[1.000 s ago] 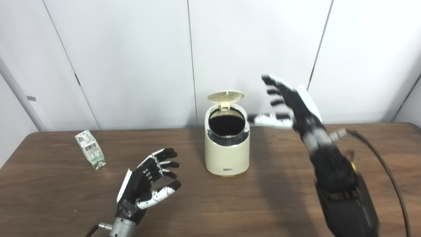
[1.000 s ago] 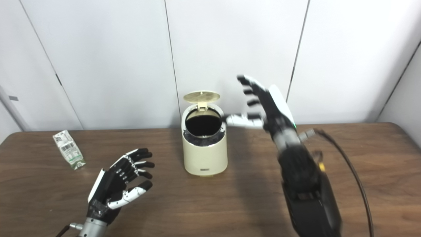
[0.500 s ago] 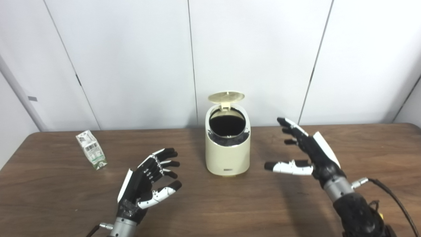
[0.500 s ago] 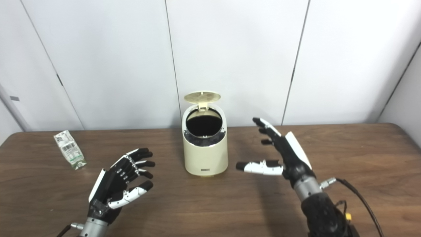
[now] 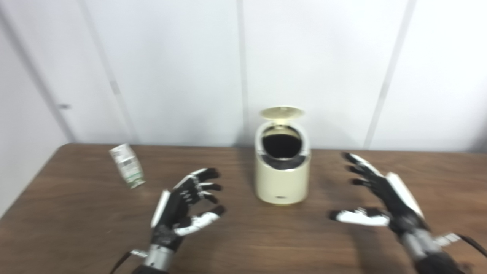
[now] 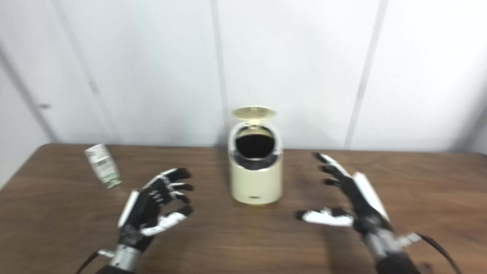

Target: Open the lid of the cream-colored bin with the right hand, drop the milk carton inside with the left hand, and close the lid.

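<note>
The cream-colored bin [image 5: 282, 175] stands upright at the middle of the brown table, and its lid [image 5: 282, 112] is flipped up at the back, so the dark inside shows. The milk carton [image 5: 127, 170] lies tilted on the table at the far left. My left hand [image 5: 184, 207] is open and empty, low over the table to the front left of the bin, well to the right of the carton. My right hand [image 5: 382, 199] is open and empty, low over the table to the front right of the bin. The picture is blurred.
The brown table [image 5: 76, 220] reaches to the white panelled wall [image 5: 171, 68] behind the bin. A dark cable [image 5: 473, 245] runs off my right wrist at the lower right. The table's left edge shows near the carton.
My right hand has come down from beside the open lid to low over the table at the bin's front right. The camera has shifted, so the whole scene sits further right. The left hand kept its pose.
</note>
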`<state>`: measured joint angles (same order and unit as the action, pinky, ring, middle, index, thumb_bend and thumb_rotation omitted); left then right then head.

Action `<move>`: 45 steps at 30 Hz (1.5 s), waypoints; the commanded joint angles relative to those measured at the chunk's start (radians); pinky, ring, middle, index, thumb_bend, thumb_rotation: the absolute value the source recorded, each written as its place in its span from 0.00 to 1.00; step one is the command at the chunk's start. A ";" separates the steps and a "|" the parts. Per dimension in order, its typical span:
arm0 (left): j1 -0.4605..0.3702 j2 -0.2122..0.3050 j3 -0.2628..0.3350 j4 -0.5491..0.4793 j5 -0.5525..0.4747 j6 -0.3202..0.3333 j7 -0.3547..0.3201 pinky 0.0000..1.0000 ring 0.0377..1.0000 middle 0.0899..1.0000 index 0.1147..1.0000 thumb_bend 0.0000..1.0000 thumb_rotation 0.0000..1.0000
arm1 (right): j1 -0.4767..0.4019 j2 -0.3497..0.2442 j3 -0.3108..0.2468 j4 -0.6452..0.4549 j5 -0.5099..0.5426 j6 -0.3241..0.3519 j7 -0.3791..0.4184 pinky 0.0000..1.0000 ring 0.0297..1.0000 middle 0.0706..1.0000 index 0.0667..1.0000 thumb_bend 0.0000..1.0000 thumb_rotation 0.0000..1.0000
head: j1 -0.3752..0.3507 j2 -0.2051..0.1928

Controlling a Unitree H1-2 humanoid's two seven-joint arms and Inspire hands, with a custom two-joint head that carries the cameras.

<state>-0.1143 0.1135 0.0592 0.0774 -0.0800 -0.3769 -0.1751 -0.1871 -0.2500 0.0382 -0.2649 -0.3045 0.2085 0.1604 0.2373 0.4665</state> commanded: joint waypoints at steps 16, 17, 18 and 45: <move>-0.167 0.273 0.212 -0.212 0.178 0.065 0.139 0.60 0.70 0.74 0.76 0.80 0.06 | -0.024 -0.022 -0.013 -0.053 0.022 0.074 0.013 0.77 0.89 0.95 0.92 0.81 0.18 | 0.113 -0.063; -0.181 0.289 0.220 -0.208 0.187 0.069 0.143 0.61 0.71 0.74 0.76 0.81 0.08 | -0.025 -0.022 -0.011 -0.054 0.016 0.075 0.011 0.76 0.89 0.95 0.92 0.81 0.18 | 0.115 -0.063; -0.191 0.298 0.225 -0.205 0.194 0.074 0.147 0.62 0.71 0.74 0.76 0.82 0.09 | -0.026 -0.023 -0.009 -0.055 0.012 0.075 0.010 0.73 0.87 0.94 0.91 0.81 0.18 | 0.116 -0.064; -0.371 0.386 0.244 0.257 0.253 0.087 0.295 0.75 0.79 0.79 0.79 1.00 0.26 | -0.028 -0.049 -0.009 -0.080 0.010 0.109 0.029 0.54 0.84 0.92 0.90 0.82 0.23 | 0.122 -0.069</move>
<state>-0.4406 0.4701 0.3020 0.3369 0.1859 -0.2457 0.0961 -0.1844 -0.2828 0.0377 -0.3106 -0.3008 0.3399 0.1941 0.3590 0.3973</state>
